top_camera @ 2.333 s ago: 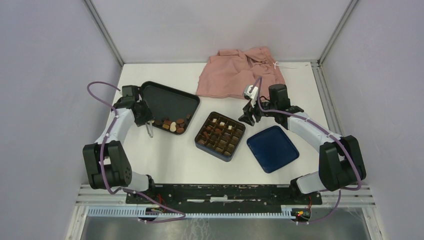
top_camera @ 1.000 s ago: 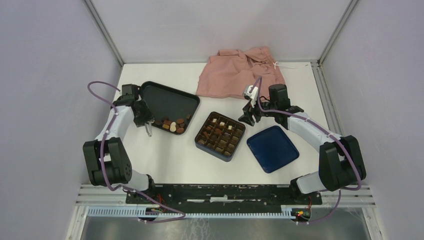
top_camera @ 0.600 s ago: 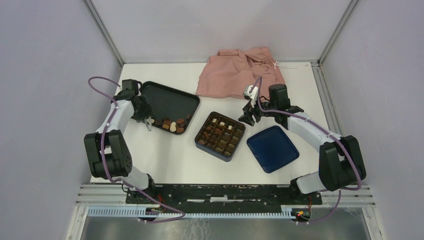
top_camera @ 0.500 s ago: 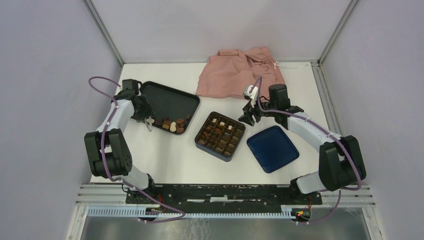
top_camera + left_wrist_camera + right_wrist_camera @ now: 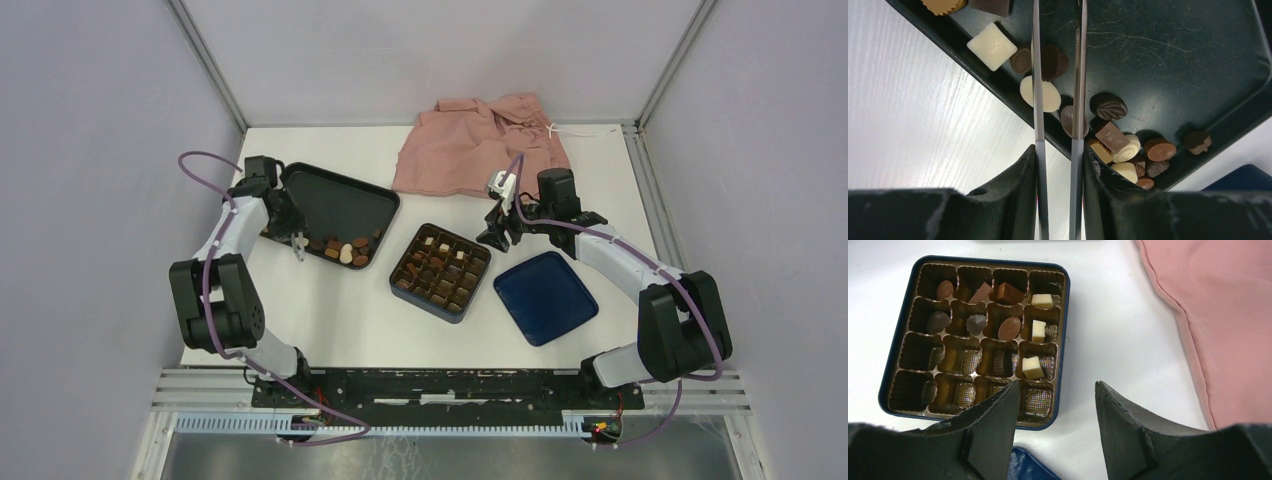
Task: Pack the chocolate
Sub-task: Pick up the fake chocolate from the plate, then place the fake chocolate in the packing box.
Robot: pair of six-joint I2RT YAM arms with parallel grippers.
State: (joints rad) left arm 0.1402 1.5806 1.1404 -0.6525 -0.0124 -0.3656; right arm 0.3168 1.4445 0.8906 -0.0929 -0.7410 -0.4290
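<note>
While the box (image 5: 918, 352) stands open and only partly filled on the table (image 5: 340, 320), I judge the task to be a little past halfway.

Right wrist view: I count ten cells that each hold one piece. These are all of the two rows farthest from the claw and two cells of the third row. The other cells I can see are bare, and part of the nearest row is hidden behind my right claw (image 5: 1057, 387). That claw hangs over one edge of the box with its jaws wide apart and empty.

Left wrist view: the unpacked chocolate (image 5: 992, 46) lies crowded along one wall of the tray (image 5: 1173, 60). Dark, tan and white pieces lie mixed there, many touching, and by my count they outnumber the bare cells. My left claw (image 5: 1057, 30) reaches over that wall with its jaws narrowly apart. A dark round piece (image 5: 1053, 62) shows in the gap but does not fill it, and what I have clamped is a pair of metal tongs.

Top view: the lid (image 5: 545, 297) lies flat on the table just beside the box.

Left to do: fill the bare cells one piece at a time, then, I presume, fit the lid.
</note>
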